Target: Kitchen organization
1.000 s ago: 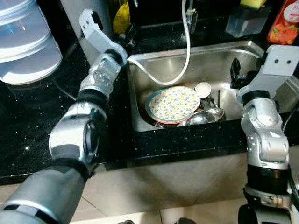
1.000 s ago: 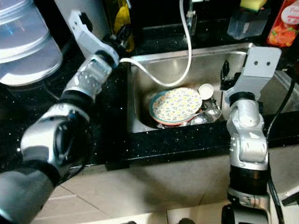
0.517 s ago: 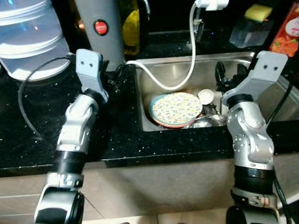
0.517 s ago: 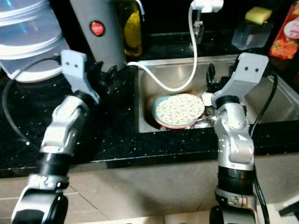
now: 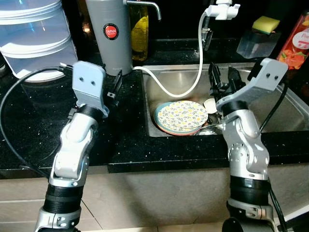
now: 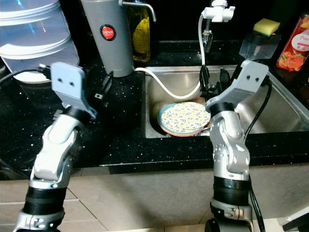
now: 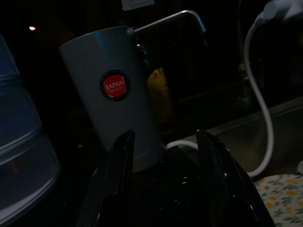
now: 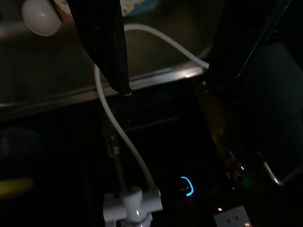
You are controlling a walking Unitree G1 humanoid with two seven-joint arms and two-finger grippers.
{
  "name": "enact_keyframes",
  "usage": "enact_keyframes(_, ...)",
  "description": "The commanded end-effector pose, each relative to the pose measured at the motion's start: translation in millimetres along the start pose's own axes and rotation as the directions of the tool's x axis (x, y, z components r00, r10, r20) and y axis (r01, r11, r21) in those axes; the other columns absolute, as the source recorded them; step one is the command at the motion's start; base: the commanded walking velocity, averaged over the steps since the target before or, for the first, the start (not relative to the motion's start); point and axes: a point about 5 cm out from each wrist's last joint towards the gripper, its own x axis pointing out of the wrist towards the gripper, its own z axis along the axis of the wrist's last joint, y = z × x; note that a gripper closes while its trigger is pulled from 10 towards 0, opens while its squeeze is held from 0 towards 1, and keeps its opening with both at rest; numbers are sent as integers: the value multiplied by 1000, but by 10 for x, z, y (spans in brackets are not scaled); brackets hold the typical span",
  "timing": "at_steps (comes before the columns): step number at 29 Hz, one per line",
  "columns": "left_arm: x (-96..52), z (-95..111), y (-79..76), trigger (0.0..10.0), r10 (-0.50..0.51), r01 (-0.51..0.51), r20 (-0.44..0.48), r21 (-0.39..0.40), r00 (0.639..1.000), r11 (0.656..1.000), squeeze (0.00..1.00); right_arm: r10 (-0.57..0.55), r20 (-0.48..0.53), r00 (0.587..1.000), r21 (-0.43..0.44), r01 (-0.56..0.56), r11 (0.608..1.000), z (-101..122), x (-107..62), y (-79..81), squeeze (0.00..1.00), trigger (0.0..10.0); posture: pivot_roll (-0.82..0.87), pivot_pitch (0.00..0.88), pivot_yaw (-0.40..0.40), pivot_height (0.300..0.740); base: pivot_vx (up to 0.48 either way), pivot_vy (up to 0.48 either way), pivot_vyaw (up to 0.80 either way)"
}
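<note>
The left arm has drawn back from the far counter, the right gripper has moved left and the head has lifted, bringing the grey canister and tap head into sight.

Left gripper hangs empty over the black counter, fingers set wide, aimed at the canister. Right gripper hangs above the sink, fingers apart and empty, near the white hose. The floral plate lies in the sink on other dishes, face up and slightly tilted; being round, it has no long axis. A small white cup sits just beside it. Likely risk: the right gripper going down for the plate snags the hose, or the stacked plates slide as one.
</note>
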Motion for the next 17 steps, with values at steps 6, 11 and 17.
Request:
enact_keyframes(6, -96, 23, 52, 10000, 65, -65, 4, 142, 998, 988, 0, 4, 26, 1000, -153, 0, 988, -60, -122, -134, 0, 10000, 99, 0, -16, 740, 0, 0, 0)
enact_keyframes(11, -124, -24, 126, 10000, 130, -128, -8, 139, 991, 982, 0, 45, 6, 999, -193, -43, 980, -117, -168, -91, 0, 10000, 93, 0, -7, 740, 0, 0, 0)
enact_keyframes(17, -232, -292, 469, 10000, 398, -415, -159, -94, 904, 905, 0, -11, -50, 999, -149, 4, 989, -238, -182, -183, 0, 10000, 94, 0, -8, 740, 0, 0, 0)
